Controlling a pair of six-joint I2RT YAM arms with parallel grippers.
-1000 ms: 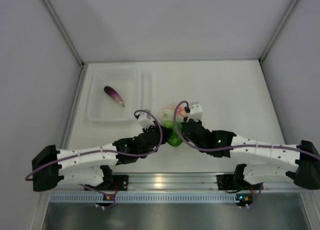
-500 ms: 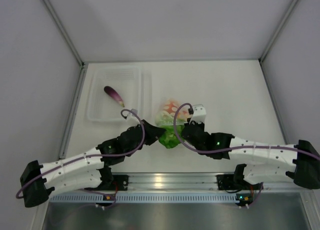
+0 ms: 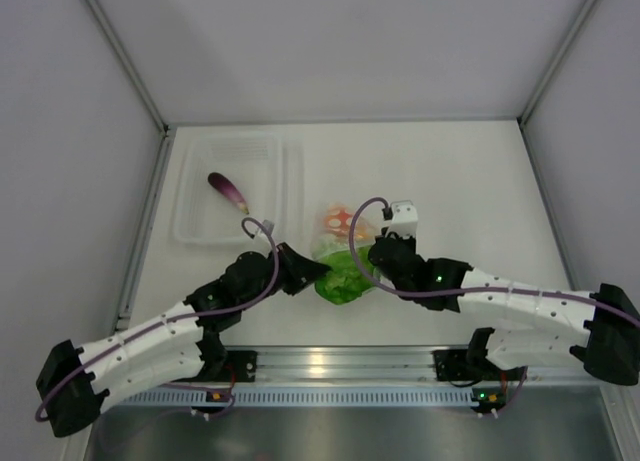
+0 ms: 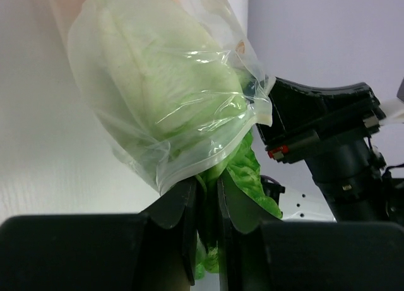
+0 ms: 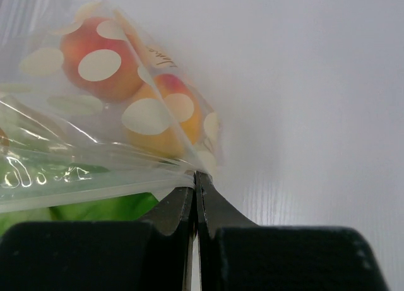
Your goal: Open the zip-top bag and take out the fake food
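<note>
L jaws narrow, pinching lettuce [image 4: 249, 171] leaf poking from zip-top bag [image 4: 158, 101] mouth; R jaws shut on bag's far edge. Likely pull: L-ward, away from bag.

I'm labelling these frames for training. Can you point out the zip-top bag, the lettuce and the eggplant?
zip-top bag [image 5: 99, 64]: right wrist view, on a printed white dot on its wall.
lettuce [image 4: 252, 174]: left wrist view, on the bare leaf sticking out of the bag's mouth.
eggplant [image 3: 228, 192]: top external view, on the middle of its purple body.
</note>
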